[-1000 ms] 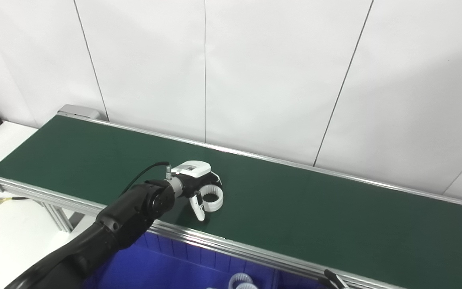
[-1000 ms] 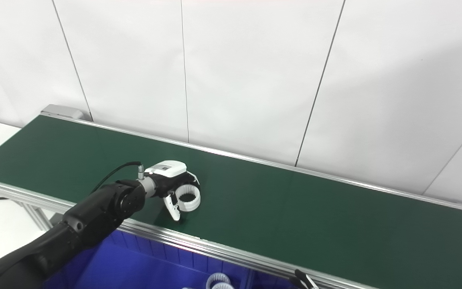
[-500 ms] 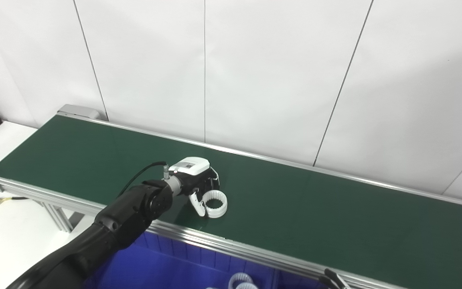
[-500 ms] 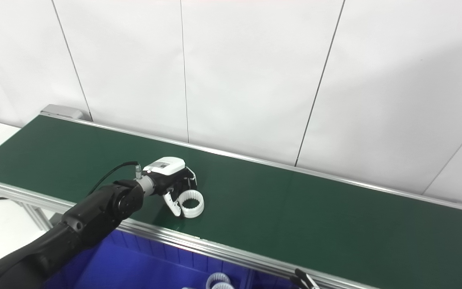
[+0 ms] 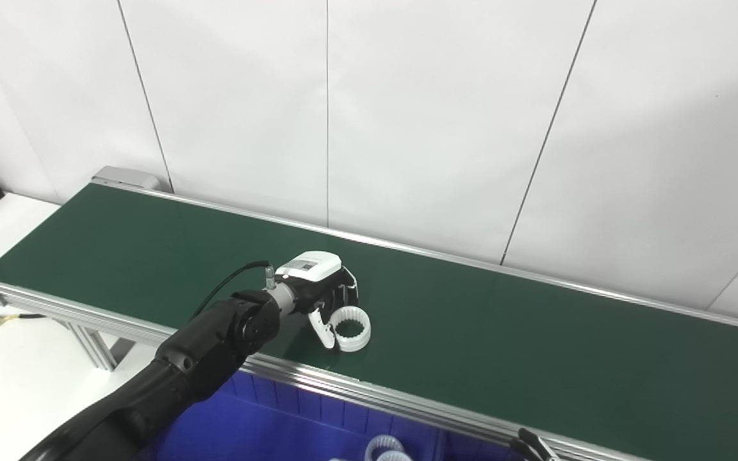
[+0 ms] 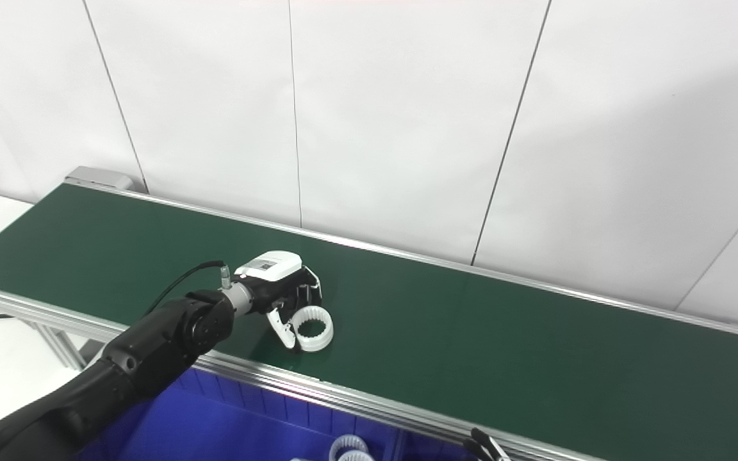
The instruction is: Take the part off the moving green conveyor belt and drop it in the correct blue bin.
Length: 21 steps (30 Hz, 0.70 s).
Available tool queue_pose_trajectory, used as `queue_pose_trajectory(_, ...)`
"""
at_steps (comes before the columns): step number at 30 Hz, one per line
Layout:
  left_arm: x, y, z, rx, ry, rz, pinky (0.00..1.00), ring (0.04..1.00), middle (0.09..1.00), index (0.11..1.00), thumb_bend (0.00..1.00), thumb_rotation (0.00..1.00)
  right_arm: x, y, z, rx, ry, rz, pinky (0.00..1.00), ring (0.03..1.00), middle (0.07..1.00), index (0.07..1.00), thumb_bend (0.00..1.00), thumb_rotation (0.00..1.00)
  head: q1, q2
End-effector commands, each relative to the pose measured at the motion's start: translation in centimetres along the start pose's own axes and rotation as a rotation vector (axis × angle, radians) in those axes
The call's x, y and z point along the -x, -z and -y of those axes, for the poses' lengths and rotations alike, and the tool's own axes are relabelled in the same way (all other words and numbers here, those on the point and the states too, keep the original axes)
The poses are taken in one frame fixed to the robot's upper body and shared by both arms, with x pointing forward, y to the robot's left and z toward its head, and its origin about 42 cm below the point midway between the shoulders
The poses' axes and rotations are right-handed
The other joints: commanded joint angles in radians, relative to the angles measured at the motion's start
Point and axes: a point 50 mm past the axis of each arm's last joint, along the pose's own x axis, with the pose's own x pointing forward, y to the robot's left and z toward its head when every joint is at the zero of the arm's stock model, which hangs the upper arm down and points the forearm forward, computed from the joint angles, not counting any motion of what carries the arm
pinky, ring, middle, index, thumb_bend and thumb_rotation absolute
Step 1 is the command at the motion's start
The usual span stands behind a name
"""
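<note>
One white ring [image 5: 351,328] on green belt [image 5: 535,346], left robot hand [image 5: 318,288] clamped on it.

No text, number or brand can be read anywhere. A small grey label sits on the white back of the left hand [image 5: 315,278], too blurred to make out.

bright, even light; a soft grey shadow across the wall [image 5: 696,160] at right; focus sharp throughout.
</note>
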Motion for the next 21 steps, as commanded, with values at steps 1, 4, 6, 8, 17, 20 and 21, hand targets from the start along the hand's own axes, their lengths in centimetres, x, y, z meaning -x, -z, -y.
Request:
queue_pose_trajectory(1,-0.1,-0.1,-2.2,-0.019,-0.071,0.031,0.58,0.484,0.498,0.477,0.5,0.0,-0.5,-1.2,0.0,-0.009,0.009,0.064,0.74,0.799,0.835,0.871,0.35,0.46,0.001,0.001)
queue_pose_trajectory(4,0.0,-0.2,-2.2,-0.023,-0.075,0.039,0.55,0.482,0.496,0.477,0.5,0.0,-0.5,-1.1,0.1,-0.01,0.009,0.063,0.75,0.8,0.836,0.872,0.35,0.46,0.002,0.001)
queue_pose_trajectory(6,0.1,-0.3,-2.3,-0.024,-0.078,0.041,0.56,0.482,0.495,0.477,0.5,0.0,-0.5,-1.2,0.1,-0.009,0.01,0.062,0.75,0.8,0.836,0.872,0.36,0.47,0.001,0.002)
queue_pose_trajectory(8,0.3,-0.6,-2.5,-0.023,-0.085,0.045,0.55,0.473,0.488,0.483,0.5,0.0,-0.4,-1.2,0.1,-0.005,0.012,0.062,0.74,0.793,0.833,0.868,0.36,0.48,0.0,0.005)
queue_pose_trajectory(17,3.6,-3.2,-5.2,-0.04,-0.071,0.062,0.61,0.493,0.49,0.471,0.5,0.0,-0.5,-1.1,0.1,-0.008,0.01,0.071,0.74,0.794,0.834,0.869,0.34,0.42,0.002,0.007)
queue_pose_trajectory(20,5.2,-4.0,-5.8,-0.053,-0.075,0.086,0.68,0.517,0.497,0.455,0.5,0.0,-0.5,-1.1,0.1,-0.007,0.01,0.069,0.74,0.794,0.834,0.87,0.35,0.43,0.0,0.007)
queue_pose_trajectory(21,5.7,-4.2,-6.0,-0.055,-0.08,0.099,0.67,0.508,0.496,0.46,0.5,0.0,-0.5,-1.1,0.1,-0.007,0.01,0.07,0.74,0.794,0.834,0.871,0.34,0.43,0.0,0.008)
